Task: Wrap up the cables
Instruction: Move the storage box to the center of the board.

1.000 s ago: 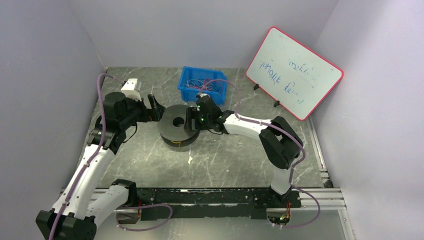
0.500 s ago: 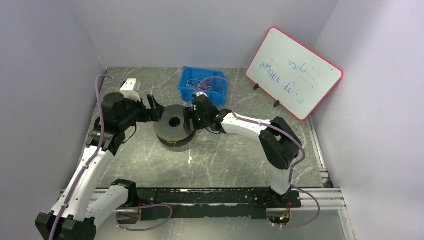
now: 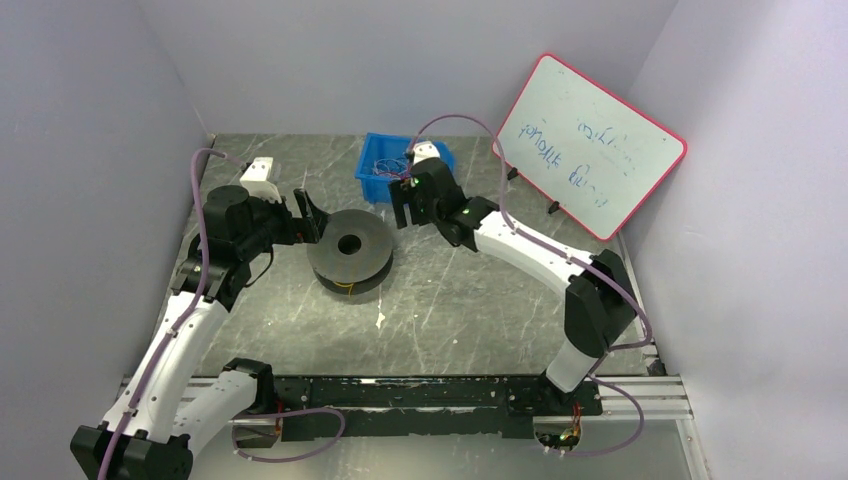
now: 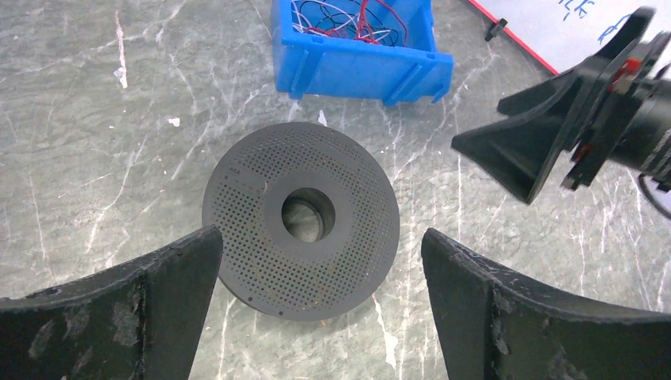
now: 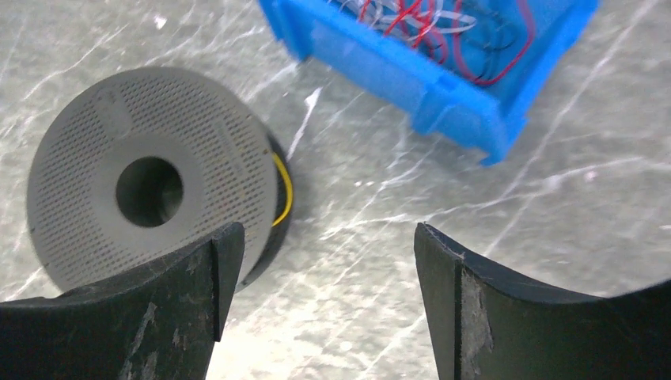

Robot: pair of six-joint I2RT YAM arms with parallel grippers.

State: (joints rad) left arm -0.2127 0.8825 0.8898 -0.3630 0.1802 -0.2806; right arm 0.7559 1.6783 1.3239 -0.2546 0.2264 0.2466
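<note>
The cables (image 4: 352,20) are a tangle of thin red, white and blue wires in a blue bin (image 4: 372,71), also seen in the right wrist view (image 5: 443,28). A dark perforated spool (image 3: 350,250) lies flat mid-table with a yellow wire (image 5: 286,190) showing under its rim. My left gripper (image 3: 310,216) is open at the spool's left edge, and its fingers are higher than the spool (image 4: 301,218), not around it. My right gripper (image 3: 408,210) is open and empty. It hangs between the spool and the bin (image 3: 380,165) and touches neither.
A red-framed whiteboard (image 3: 588,145) leans at the back right. Small pale scraps (image 3: 380,320) lie on the marble-patterned table in front of the spool. Grey walls close in the left, back and right sides.
My right gripper has left the spool's right side and moved up and back toward the bin. The spool shifted slightly left. The left arm has barely moved.
</note>
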